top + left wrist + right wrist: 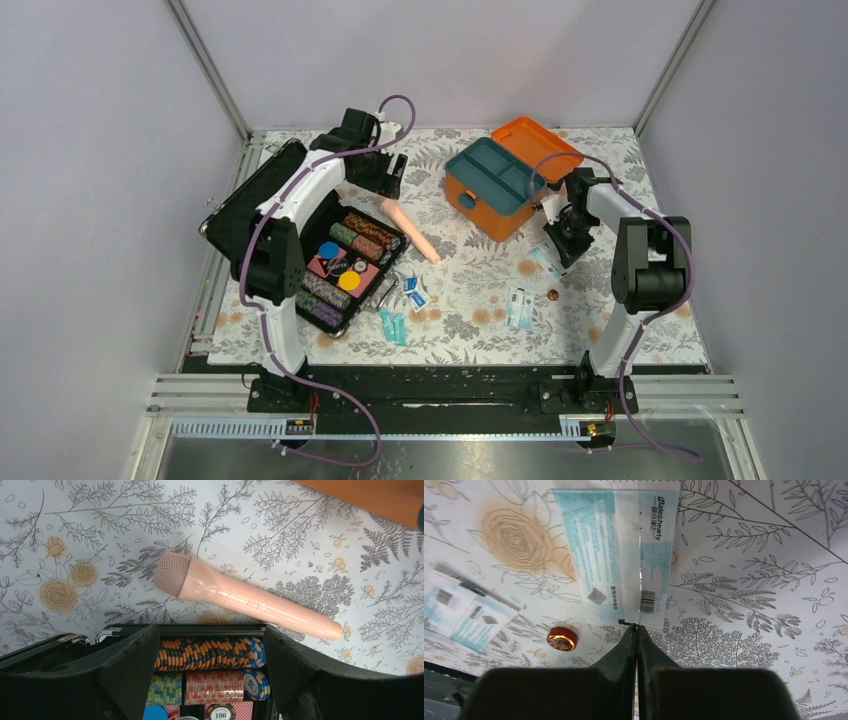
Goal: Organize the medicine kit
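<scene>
The medicine kit (pixel 490 192) is an orange box with its lid (pixel 536 141) open and a dark teal divided tray on top, at the back middle of the table. Its orange wall shows in the left wrist view (pixel 370 497). My right gripper (pixel 557 257) (pixel 636 628) is right of the kit and shut at the edge of a white and teal sachet (pixel 616 550) lying on the floral cloth. My left gripper (pixel 392 178) (pixel 210 632) is open and empty above the far end of the black chip case (pixel 210 652), near a pink tube (pixel 250 602) (pixel 412 232).
The black case of striped chip stacks (pixel 345 265) lies open at the left. Loose on the cloth are another sachet (pixel 519 307) (pixel 466 612), small blue packets (pixel 415 293), teal tubes (pixel 392 325) and a small red cap (pixel 552 295) (pixel 561 638).
</scene>
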### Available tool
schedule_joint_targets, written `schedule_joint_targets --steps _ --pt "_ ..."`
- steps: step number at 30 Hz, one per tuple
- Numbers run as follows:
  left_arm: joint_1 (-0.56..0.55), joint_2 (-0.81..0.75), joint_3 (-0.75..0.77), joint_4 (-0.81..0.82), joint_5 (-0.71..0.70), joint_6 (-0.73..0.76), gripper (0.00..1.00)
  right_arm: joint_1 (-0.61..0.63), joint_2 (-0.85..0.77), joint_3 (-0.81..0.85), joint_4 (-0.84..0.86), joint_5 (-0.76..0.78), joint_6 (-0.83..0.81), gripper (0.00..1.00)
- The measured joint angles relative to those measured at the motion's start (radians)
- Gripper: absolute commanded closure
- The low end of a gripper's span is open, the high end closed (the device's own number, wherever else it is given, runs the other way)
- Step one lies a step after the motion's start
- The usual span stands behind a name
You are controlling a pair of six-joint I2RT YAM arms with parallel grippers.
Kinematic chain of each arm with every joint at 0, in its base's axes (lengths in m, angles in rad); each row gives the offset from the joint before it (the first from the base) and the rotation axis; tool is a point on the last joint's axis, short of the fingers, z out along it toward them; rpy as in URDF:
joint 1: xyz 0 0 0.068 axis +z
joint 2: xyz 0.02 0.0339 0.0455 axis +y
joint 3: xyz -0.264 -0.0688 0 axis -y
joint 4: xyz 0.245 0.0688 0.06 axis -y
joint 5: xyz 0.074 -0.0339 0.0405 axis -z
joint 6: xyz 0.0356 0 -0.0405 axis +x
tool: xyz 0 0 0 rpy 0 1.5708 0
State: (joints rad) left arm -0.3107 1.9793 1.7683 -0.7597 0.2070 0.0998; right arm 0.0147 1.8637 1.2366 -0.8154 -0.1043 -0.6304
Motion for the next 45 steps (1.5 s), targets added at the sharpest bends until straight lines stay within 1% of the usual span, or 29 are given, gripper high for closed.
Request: schedule_joint_targets --steps 2,3,4,6,7,9,10,13,15,21,24,26,29,31,33,36,40,45 --pt "0.0 -0.018 -0.026 0.027 0.011 0.0 0.26 0.0 -0.019 0.0 -0.003 -0.024 0.019 0.99" --pt "0.0 -0.028 -0.035 0.037 0.022 0.0 0.26 0.0 -0.036 0.0 -0.006 -0.034 0.031 0.96" --pt "0.0 -0.039 -0.045 0.052 0.035 0.0 0.26 0.0 -0.061 0.0 -0.006 -0.049 0.045 0.9" --pt "0.0 -0.075 -0.077 0.1 0.077 0.0 0.26 0.0 -0.118 0.0 -0.006 -0.071 0.067 0.69" --pt "-0.002 -0.094 -0.098 0.129 0.095 -0.001 0.25 -0.001 -0.156 -0.003 0.002 -0.083 0.085 0.59" --pt "-0.013 -0.146 -0.157 0.203 0.13 0.003 0.25 -0.013 -0.26 -0.028 0.043 -0.111 0.13 0.45" --pt "-0.025 -0.165 -0.175 0.229 0.143 0.009 0.25 -0.021 -0.323 -0.048 0.073 -0.122 0.16 0.4" --pt "-0.089 -0.188 -0.194 0.318 0.18 0.045 0.25 -0.06 -0.475 -0.095 0.132 -0.123 0.274 0.38" --pt "-0.159 -0.186 -0.194 0.357 0.193 0.063 0.25 -0.086 -0.516 -0.105 0.147 -0.123 0.347 0.38" --pt "-0.372 -0.138 -0.188 0.497 0.259 0.147 0.27 -0.192 -0.523 -0.181 0.143 -0.155 0.534 0.38" --pt "-0.465 -0.045 -0.122 0.509 0.289 0.165 0.27 -0.296 -0.518 -0.191 0.118 -0.198 0.593 0.38" --pt "-0.515 0.032 -0.065 0.529 0.308 0.15 0.26 -0.362 -0.515 -0.19 0.119 -0.22 0.604 0.38" --pt "-0.568 0.125 -0.013 0.569 0.322 0.105 0.21 -0.404 -0.486 -0.185 0.119 -0.248 0.601 0.38" --pt "-0.596 0.177 0.008 0.595 0.319 0.074 0.13 -0.405 -0.448 -0.175 0.119 -0.274 0.599 0.38" --pt "-0.618 0.223 0.032 0.619 0.291 0.02 0.11 -0.406 -0.421 -0.167 0.118 -0.294 0.592 0.38" --pt "-0.635 0.289 0.087 0.644 0.212 -0.087 0.1 -0.406 -0.396 -0.154 0.112 -0.332 0.549 0.38" --pt "-0.639 0.369 0.166 0.682 0.087 -0.262 0.09 -0.406 -0.364 -0.116 0.062 -0.361 0.459 0.37" --pt "-0.643 0.421 0.198 0.722 0.023 -0.409 0.09 -0.406 -0.307 -0.08 0.01 -0.388 0.397 0.37"
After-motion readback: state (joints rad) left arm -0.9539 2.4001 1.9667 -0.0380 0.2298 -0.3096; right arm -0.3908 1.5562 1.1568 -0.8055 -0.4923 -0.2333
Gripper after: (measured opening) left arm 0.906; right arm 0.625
